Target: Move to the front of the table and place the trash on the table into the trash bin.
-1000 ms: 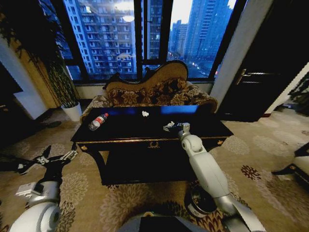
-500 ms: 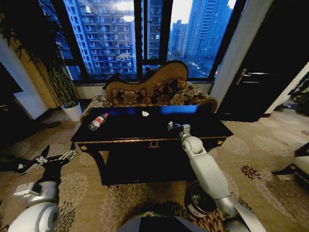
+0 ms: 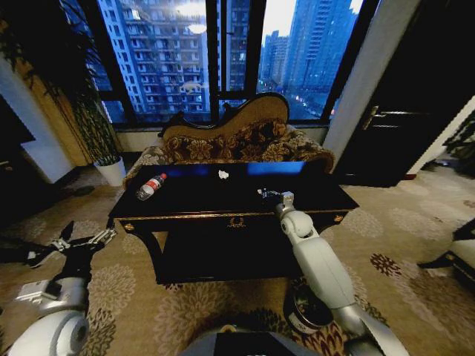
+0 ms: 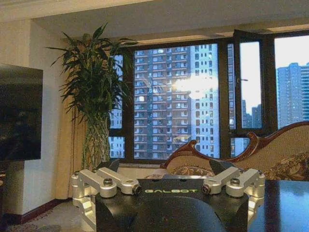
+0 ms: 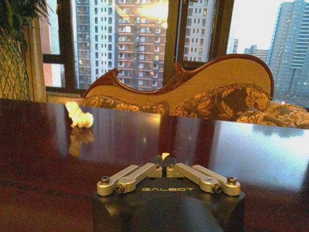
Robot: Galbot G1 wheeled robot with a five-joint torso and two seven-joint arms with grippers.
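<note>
The right gripper (image 5: 164,158) rests on the glossy black table (image 3: 223,202) near its front right, pinching a small pale scrap (image 5: 165,155). A plastic bottle (image 3: 151,186) lies far left, a crumpled scrap (image 3: 223,175) at the far middle. The left gripper (image 3: 65,243) hangs spread left of the table.

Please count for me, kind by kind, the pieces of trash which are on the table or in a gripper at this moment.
Clear plastic bottle, lying on the table: 1
White crumpled scrap, loose on the table: 1
Small pale piece, pinched in the jaws of the right gripper just above the table: 1
Total: 3
</note>
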